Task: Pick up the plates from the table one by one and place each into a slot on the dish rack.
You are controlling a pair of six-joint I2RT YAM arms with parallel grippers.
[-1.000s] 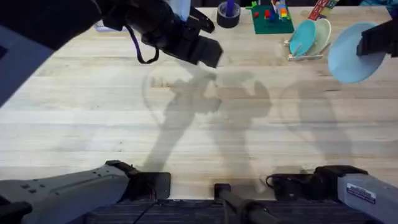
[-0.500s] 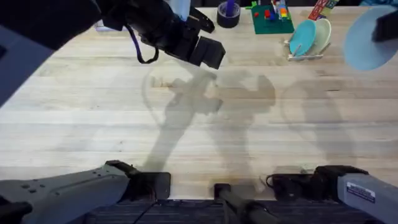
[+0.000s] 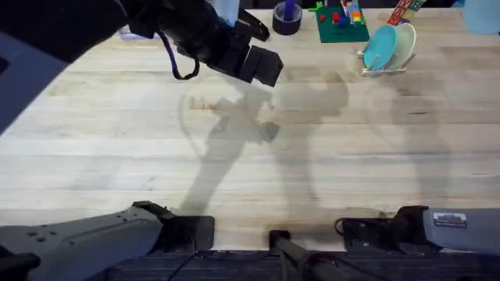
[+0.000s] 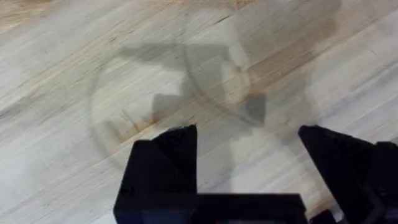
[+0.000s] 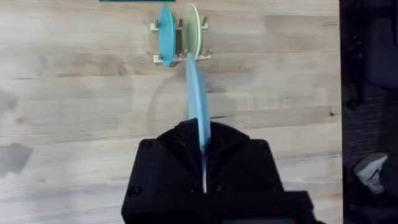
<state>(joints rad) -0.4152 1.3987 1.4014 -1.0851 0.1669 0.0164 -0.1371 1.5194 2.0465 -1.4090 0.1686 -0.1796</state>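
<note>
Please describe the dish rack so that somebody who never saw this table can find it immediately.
Look at the far right part of the light wooden table, just right of the green tray of coloured blocks. The dish rack is the small pale wooden frame there; nothing else nearby holds plates on edge, a turquoise plate and a pale green plate.

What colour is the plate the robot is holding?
Pale sky blue; the right wrist view shows the plate edge-on in the right pincer.

The right pincer (image 5: 204,163) has carried the pale blue plate (image 5: 197,99) (gripped on edge) up toward the far right corner.
</note>
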